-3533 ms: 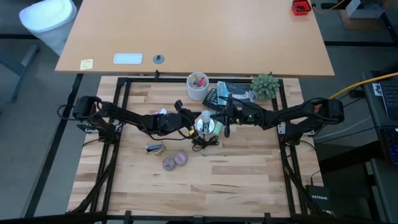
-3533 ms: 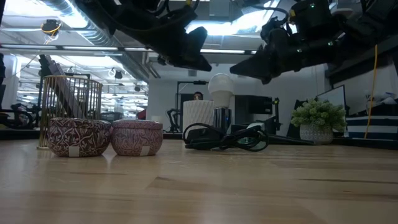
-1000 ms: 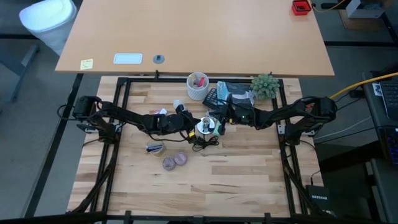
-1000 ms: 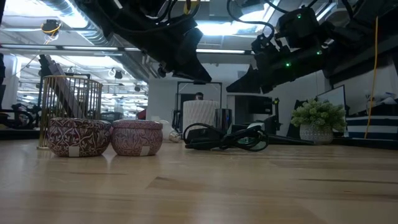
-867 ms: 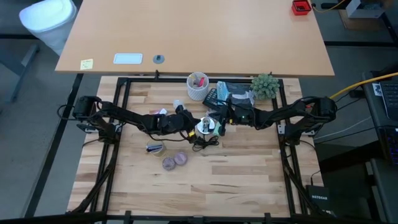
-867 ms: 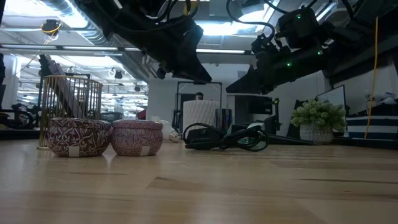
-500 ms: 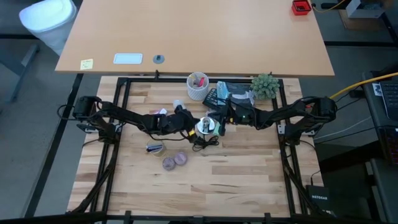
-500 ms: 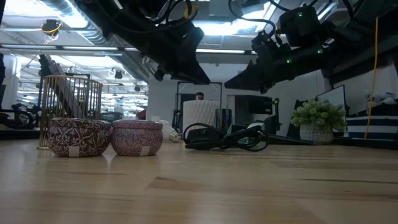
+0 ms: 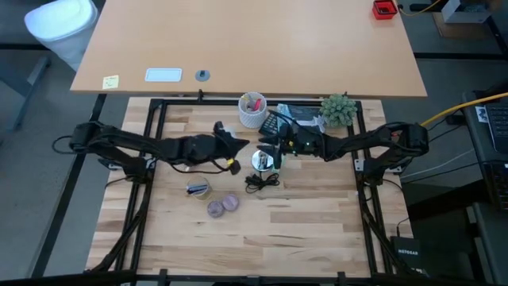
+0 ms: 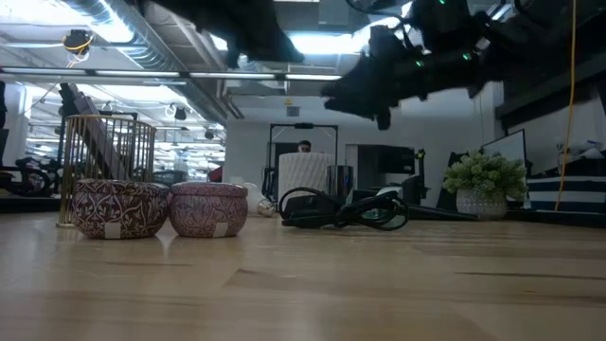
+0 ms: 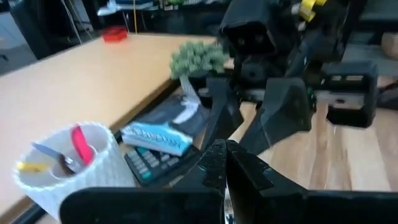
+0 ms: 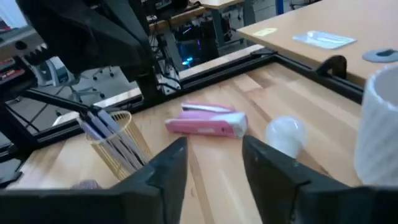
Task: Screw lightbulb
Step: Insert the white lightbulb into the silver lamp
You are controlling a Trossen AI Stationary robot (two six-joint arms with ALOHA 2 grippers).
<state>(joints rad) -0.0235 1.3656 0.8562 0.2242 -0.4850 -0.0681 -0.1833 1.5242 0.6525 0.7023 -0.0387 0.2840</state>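
I am seeing the right gripper [image 12: 214, 155] standing released, its two fingers well apart with nothing between them. It is hanging above the middle of the table [image 9: 302, 230], clear of the wood in the low view. The left gripper [image 11: 225, 158] is clenched, finger against finger, and I am not making out anything pinched in it. It is hovering above the table too, facing the right one across a small gap. Below that gap I am looking down on a round silvery thing [image 9: 260, 161] at the head of a coiled black cable [image 10: 346, 208], and I cannot tell from above just what it is. The only lightbulb [image 12: 285, 134] I am picking out is lying on its side on the wood in the right wrist view. It is lying apart from both grippers, just beside a pink stapler [image 12: 208, 121] and near the white patterned cup [image 9: 252, 110] of pens. A gold wire holder [image 12: 115, 140] with pens is standing farther along past the stapler. Two purple tins [image 10: 156, 208] are sitting side by side and touching, nearer the front edge. At the back of the table I am seeing a calculator [image 11: 152, 163], a small blue packet [image 11: 158, 137] on it, and a potted green plant [image 9: 339, 109] near the right arm.
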